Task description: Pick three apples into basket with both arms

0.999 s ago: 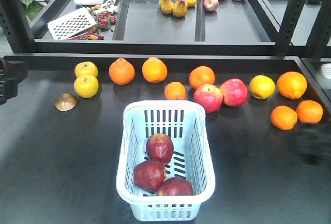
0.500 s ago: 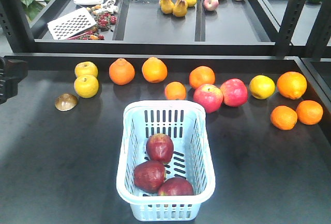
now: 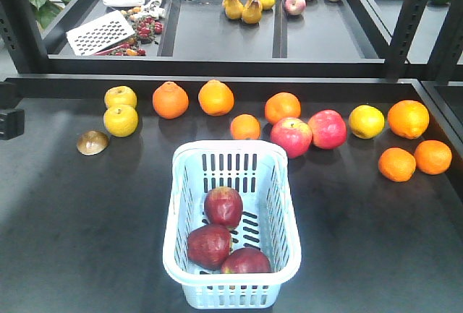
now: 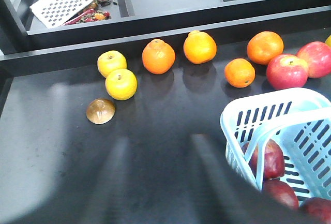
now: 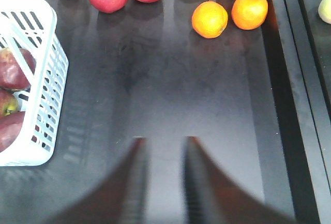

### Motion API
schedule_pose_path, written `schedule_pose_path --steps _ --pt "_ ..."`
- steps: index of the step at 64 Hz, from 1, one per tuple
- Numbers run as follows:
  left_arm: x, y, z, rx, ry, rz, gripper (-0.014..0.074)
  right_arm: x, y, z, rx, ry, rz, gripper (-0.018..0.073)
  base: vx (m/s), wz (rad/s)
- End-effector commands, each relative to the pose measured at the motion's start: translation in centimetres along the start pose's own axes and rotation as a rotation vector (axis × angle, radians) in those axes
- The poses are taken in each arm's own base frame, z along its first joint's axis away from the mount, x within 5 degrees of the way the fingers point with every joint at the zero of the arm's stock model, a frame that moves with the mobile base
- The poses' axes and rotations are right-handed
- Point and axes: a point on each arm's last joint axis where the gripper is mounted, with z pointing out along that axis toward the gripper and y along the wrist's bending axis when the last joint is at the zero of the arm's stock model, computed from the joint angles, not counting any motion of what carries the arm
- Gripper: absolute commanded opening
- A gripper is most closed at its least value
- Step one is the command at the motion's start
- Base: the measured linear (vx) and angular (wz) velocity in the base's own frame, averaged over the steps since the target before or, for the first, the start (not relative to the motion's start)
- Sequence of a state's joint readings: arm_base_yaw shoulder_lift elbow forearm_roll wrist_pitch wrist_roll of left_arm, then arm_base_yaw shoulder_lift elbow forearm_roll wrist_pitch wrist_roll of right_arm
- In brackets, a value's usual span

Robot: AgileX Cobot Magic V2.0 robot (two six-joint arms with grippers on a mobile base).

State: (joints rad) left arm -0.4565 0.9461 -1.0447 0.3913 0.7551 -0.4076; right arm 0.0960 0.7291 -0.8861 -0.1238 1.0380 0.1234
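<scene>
**A:** Apples (image 3: 223, 207) first: you have three dark maroon ones, all lying inside the basket (image 3: 286, 255). One sits toward the basket's far end, two side by side at its near end, touching each other.

**B:** So which way does the basket lie from each end effector?

**A:** From your left end effector (image 4: 155, 169) the basket is to the right and close; in the left wrist view its corner sits just beside the blurred fingers. From your right end effector (image 5: 161, 175) the basket is off to the left, with bare counter (image 5: 207, 105) between. The basket's long axis runs away from you, toward the row of fruit. I judge the left arm the nearer.

**B:** And the end effectors themselves?

**A:** Both show two fingers with a plain gap between them and nothing in that gap, so you are holding nothing on either side.

**B:** Count the rest for me.

**A:** Beyond the basket's far end: two brighter pink-red apples (image 3: 291, 136), seven oranges (image 3: 170, 100), three yellow fruits (image 3: 120, 120), and one brown rounded thing (image 3: 92, 142) I cannot identify.

**B:** Anything left to do?

**A:** By my judgement, no: three apples are in, so you only need to keep both arms away from the basket.
</scene>
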Motion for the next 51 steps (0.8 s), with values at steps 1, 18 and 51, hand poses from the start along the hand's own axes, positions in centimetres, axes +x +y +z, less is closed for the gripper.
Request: schedule_pose_path --steps 1,18,51 --pt "-1.13 0.01 -0.61 0.013 -0.088 -0.001 -0.0009 -1.12 -0.17 -0.67 0.011 -0.092 -0.009 -0.0014 0.0 0.0" --pt "-1.11 0.02 -0.61 0.012 -0.085 -0.001 -0.0008 -0.97 -0.16 -0.66 0.009 -0.076 -0.006 -0.0009 0.0 0.0" --pt "-1.11 0.02 -0.61 0.012 -0.085 -0.001 -0.0006 -0.85 -0.17 -0.65 0.01 -0.062 -0.005 -0.0009 0.0 0.0"
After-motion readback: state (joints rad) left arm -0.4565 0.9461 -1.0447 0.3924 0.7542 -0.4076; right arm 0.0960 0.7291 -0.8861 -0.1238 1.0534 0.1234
